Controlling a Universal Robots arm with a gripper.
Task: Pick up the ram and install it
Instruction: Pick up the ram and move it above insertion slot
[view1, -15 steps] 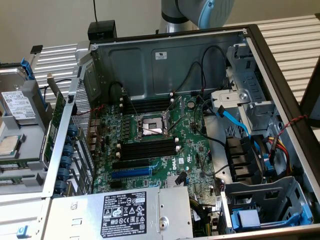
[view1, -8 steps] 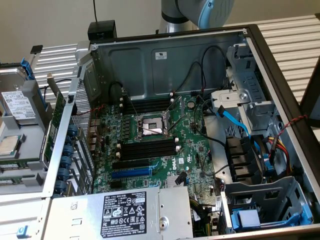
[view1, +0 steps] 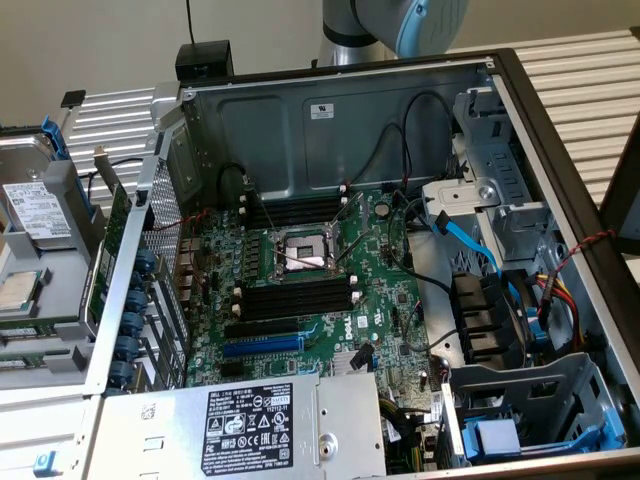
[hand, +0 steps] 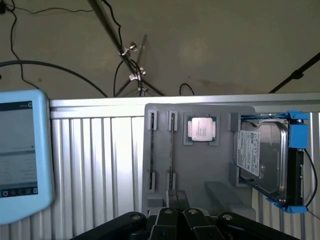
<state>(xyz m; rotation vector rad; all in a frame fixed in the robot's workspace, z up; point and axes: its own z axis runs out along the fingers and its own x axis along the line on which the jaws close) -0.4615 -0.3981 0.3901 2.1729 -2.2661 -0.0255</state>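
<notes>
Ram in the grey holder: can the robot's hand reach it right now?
Probably yes: the shut hand hangs over the ram, which stands on edge in the grey holder, and nothing lies between them.

Cropped at the exterior view's top edge: arm (view1: 395, 25). Cropped at that view's left edge: hard drive (view1: 30, 205). Cropped at its lower edge: power supply (view1: 150, 430), label print too small to read, near strip of the motherboard (view1: 330, 330) hidden behind it. In the wrist view, seen edge-on: ram (hand: 171, 150), chips and label strip impossible to make out. Cut by the frame there: gripper (hand: 177, 197), fingertips pressed together, and a blue-framed screen (hand: 20, 150), text blurred.
</notes>
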